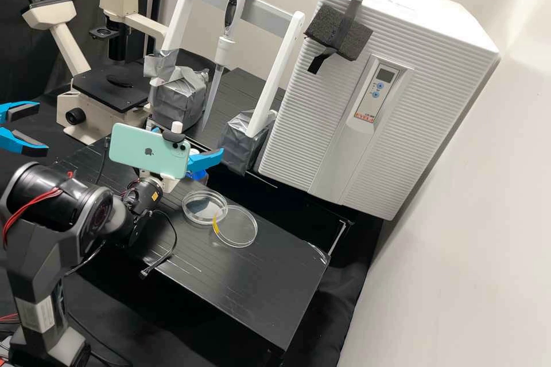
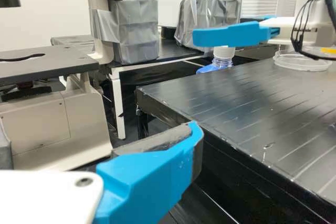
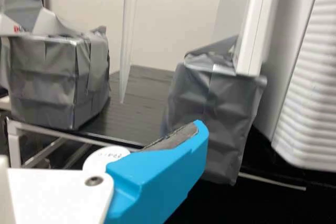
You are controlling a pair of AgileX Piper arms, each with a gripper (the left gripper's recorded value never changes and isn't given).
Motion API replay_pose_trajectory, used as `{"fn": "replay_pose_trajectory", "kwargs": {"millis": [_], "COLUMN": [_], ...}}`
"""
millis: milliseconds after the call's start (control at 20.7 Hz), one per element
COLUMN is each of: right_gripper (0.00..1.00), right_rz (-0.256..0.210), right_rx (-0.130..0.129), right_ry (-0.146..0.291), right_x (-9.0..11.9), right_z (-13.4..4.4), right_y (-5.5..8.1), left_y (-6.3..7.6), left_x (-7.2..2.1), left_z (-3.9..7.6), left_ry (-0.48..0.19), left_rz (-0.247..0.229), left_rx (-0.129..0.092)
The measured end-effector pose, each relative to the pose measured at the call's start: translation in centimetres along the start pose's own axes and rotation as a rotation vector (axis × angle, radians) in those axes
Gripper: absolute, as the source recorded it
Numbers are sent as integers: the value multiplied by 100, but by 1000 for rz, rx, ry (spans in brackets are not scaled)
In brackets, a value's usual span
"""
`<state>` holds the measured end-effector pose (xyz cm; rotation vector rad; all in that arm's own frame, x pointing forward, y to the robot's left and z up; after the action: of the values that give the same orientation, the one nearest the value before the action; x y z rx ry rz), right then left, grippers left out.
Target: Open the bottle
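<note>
Count: two arms, one bottle, two clear dishes, one microscope, one pipette stand with two taped feet, one phone, one white ribbed cabinet.

Left gripper [image 1: 41, 128]: at the left edge of the high view, beside the microscope [image 1: 92, 86] and well apart from the bottle. Its two blue fingers [image 1: 22, 143] are spread wide and hold nothing.

Right gripper [image 2: 203, 52]: at the far edge of the raised black platform [image 1: 247, 275], with a mint-green phone [image 1: 149, 150] mounted on its wrist. The bottle [image 2: 224, 59] stands within this gripper, cap on. The gripper does not clamp the bottle but merely brackets it.

Bottle: one, small and clear, just beyond the platform's far edge and near the right-hand taped foot [image 1: 244, 137] of the stand.

- In the high view the phone and wrist hide most of it.
- In the left wrist view the platform edge cuts off its lower body.
- In the right wrist view its white cap [image 3: 105, 159] shows as a part-disc.
- Its contents cannot be made out.

Dishes: two shallow, clear, round dishes lie on the platform, the farther dish [image 1: 204, 206] and the nearer dish [image 1: 235, 226]. Their rims overlap, and a yellow mark [image 1: 216, 219] sits at the overlap. It cannot be told whether one is the other's lid.

Stand: a white frame carries one pipette [image 1: 221, 51], tip down. The left-hand foot [image 1: 178, 94] is wrapped in grey tape, as is the other.

Cabinet [image 1: 373, 86]: to the right of the stand, with one black foam block [image 1: 338, 31] taped near its top.
</note>
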<state>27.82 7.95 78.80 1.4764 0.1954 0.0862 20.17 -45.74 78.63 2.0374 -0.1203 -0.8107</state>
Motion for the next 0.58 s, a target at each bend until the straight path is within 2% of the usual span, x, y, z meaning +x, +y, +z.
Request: {"fn": "replay_pose_trajectory", "kwargs": {"millis": [242,436,484,581], "right_gripper": [100,100,0,0], "right_rz": [-11,-17,-14,-15], "right_rx": [-12,-7,-6,-9], "right_ry": [-25,-44,-47,-53], "right_x": [6,17,17,20], "right_z": [51,88,91,101], "right_y": [-45,-75,-73,-78], "left_y": [0,-2,-2,-7], "left_x": [0,-1,-1,-1], "left_z": [0,1,1,6], "left_ry": [0,0,0,-2], "left_rz": [0,-1,-1,-2], "left_rx": [0,-1,-1,-2]}}
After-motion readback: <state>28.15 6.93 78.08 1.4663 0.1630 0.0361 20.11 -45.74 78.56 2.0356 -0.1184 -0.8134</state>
